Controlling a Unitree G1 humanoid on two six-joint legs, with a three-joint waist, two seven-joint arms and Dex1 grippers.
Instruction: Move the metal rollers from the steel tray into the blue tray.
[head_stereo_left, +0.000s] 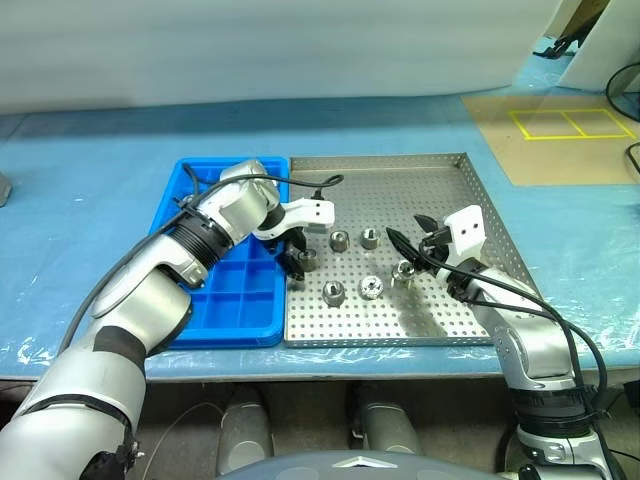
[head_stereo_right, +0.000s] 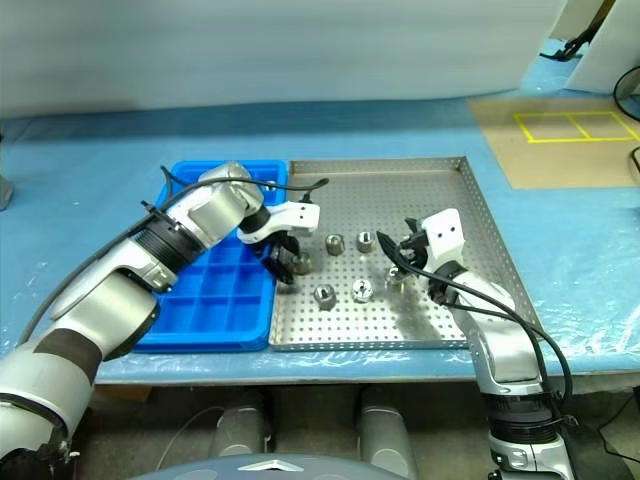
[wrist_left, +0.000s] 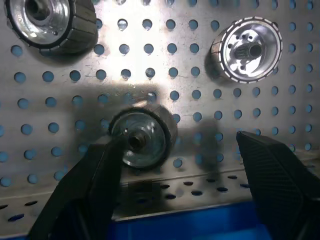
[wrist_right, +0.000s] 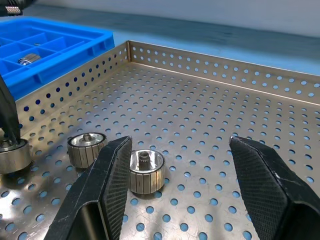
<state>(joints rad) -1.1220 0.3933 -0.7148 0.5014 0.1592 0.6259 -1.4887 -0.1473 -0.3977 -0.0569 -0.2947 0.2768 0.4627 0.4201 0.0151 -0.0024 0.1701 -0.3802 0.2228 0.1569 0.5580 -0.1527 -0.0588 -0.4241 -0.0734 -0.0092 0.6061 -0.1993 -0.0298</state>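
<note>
Two trays are sitting side by side on the blue-covered table (head_stereo_left: 90, 180): the blue tray (head_stereo_left: 232, 320) on the left, the steel tray (head_stereo_left: 440, 190) touching it on the right. One roller is lying in a compartment of the blue tray (wrist_right: 30, 59), as the right wrist view shows.

Left gripper (head_stereo_left: 297, 262) is pointing steeply down at the steel tray's left edge, beside the blue tray. Its jaws are standing wide open and gripping nothing; a metal roller (wrist_left: 143, 137) is lying between the fingers (wrist_left: 92, 185), touching or nearly touching one of them.

Five more metal rollers are resting on the perforated floor: two (head_stereo_left: 339, 240) (head_stereo_left: 369, 238) in a row behind, two (head_stereo_left: 333, 292) (head_stereo_left: 371, 287) in front, and one (head_stereo_left: 404, 272) further right.

Right gripper (head_stereo_left: 412, 240) is hovering roughly level over the tray's right half, aimed leftward. Its jaws are standing apart and empty, with a roller (wrist_right: 146, 171) lying beyond the gap, near one finger (wrist_right: 107, 187).
</note>
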